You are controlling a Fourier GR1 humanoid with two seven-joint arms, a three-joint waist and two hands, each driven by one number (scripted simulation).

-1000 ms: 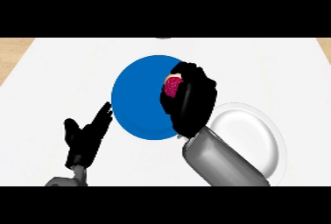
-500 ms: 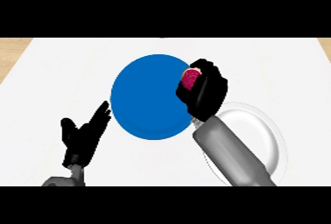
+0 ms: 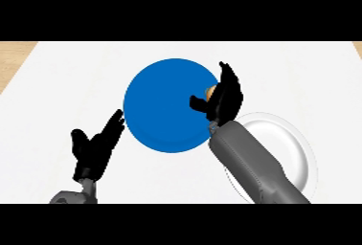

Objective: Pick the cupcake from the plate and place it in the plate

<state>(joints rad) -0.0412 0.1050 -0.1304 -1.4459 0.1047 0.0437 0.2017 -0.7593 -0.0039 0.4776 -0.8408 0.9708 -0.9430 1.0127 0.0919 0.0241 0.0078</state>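
The blue plate [image 3: 164, 106] lies in the middle of the white counter. My right hand [image 3: 225, 99] is over its right edge, back turned toward me. Only a small tan bit of the cupcake [image 3: 210, 89] peeks out between the thumb and the fingers, which have let go of it; the rest is hidden by the hand. The white plate [image 3: 286, 139] lies just to the right, partly covered by my right forearm. My left hand [image 3: 97, 143] rests open at the lower left, fingers up, apart from the blue plate.
A strip of wooden surface [image 3: 16, 52] shows past the counter's far left corner. The grey right forearm [image 3: 251, 162] crosses the white plate's left half.
The right hand carried the cupcake from just right of the blue plate's middle to its right edge, then turned so the pink top is hidden. The left hand has not moved.
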